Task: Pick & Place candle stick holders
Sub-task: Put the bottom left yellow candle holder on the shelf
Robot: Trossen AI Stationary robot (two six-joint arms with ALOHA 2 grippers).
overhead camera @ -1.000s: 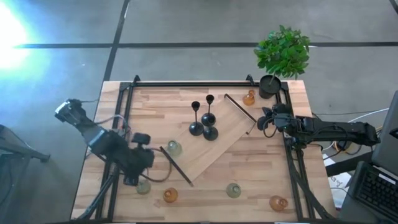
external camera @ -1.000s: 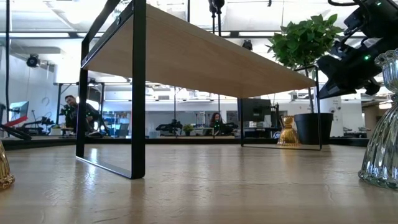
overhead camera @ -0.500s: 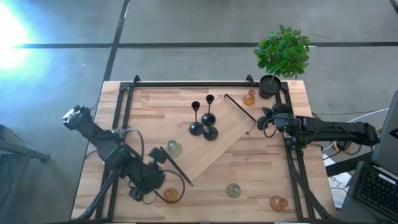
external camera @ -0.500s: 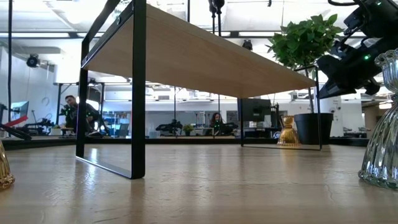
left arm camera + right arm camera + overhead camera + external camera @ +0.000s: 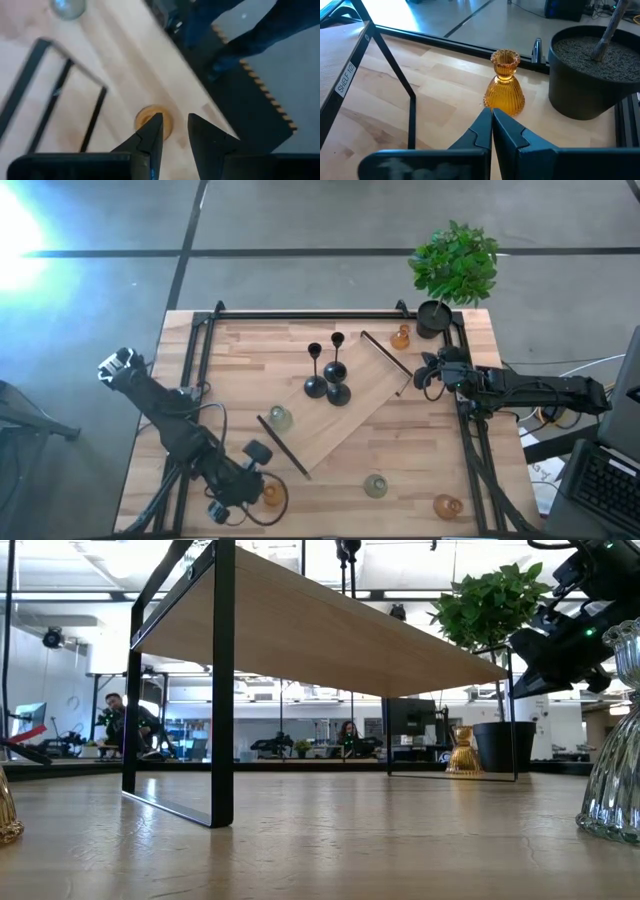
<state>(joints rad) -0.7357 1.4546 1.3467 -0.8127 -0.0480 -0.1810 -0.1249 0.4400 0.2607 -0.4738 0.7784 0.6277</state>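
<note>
An amber holder point(image 5: 274, 494) stood near the table's front edge at about 7 o'clock, and only the left wrist view showed its round ribbed mouth point(image 5: 153, 121) from above, just beyond the left gripper point(image 5: 175, 131), whose jaws stood slightly apart. The right wrist and low views revealed the fluted bell shape of another amber holder point(image 5: 504, 88) beside the black pot point(image 5: 592, 75) at 1 o'clock; the right gripper point(image 5: 492, 118) hung with jaws together. Three black stemmed holders point(image 5: 329, 373) stood on the tilted wooden shelf point(image 5: 370, 395).
</note>
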